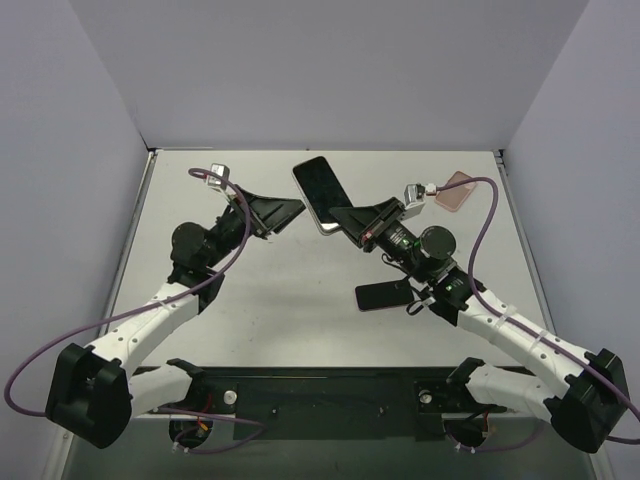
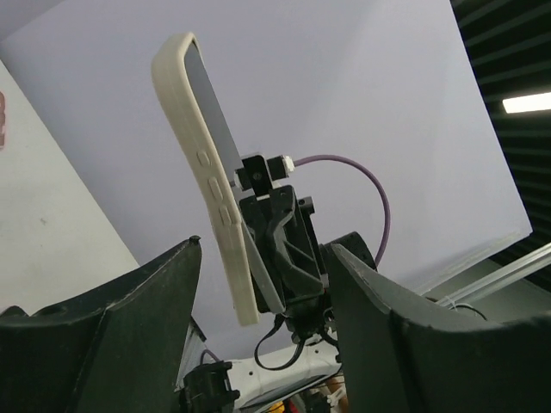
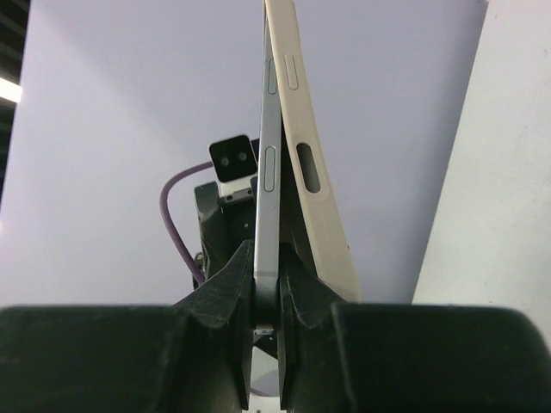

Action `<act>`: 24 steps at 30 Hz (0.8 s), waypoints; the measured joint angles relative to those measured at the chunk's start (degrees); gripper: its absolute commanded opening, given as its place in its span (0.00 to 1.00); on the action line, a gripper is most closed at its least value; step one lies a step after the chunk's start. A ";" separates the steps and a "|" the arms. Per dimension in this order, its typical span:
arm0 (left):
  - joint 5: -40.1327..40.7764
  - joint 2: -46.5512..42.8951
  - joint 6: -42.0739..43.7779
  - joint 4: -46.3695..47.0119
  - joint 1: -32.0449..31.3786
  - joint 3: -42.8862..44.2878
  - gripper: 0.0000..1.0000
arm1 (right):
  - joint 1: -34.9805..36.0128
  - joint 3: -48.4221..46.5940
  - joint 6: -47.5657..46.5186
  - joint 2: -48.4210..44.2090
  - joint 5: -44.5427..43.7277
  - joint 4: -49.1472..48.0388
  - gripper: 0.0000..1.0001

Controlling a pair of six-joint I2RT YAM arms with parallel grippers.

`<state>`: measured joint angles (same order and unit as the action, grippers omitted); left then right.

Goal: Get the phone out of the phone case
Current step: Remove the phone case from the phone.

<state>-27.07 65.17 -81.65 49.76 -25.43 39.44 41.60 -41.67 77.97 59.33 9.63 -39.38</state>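
The phone [image 1: 322,190] is held on edge above the table, still partly in its cream case [image 3: 312,176]. My right gripper [image 3: 267,292] is shut on the phone's lower end [image 3: 269,172]. One finger sits between the phone and the case, which has peeled away there. In the left wrist view the cream case [image 2: 207,185] and grey phone face [image 2: 219,129] stand up from my right gripper [image 2: 284,249]. My left gripper [image 2: 263,249] is open and empty, just left of the phone, its jaws spread wide and not touching it. In the top view it [image 1: 287,211] points at the phone.
A second dark phone [image 1: 385,296] lies flat on the table under my right arm. A pink case [image 1: 458,190] lies at the back right, near the table's edge. White walls close in the back and both sides.
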 measured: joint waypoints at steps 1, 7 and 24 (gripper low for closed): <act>-0.50 -0.17 1.05 -0.04 -0.11 0.00 0.64 | -0.39 0.00 1.14 0.24 0.04 -0.81 0.00; -2.38 -1.18 6.01 -1.03 -2.27 0.00 0.63 | -0.87 0.02 8.13 4.17 0.87 -8.57 0.00; -3.89 -0.31 9.01 -1.25 -3.89 -0.37 0.40 | -0.87 1.97 14.01 5.18 1.29 -14.38 0.00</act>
<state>-30.96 64.86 -72.64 48.51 -29.32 39.07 40.73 -39.70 91.98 64.51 10.92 -53.76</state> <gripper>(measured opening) 0.441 0.064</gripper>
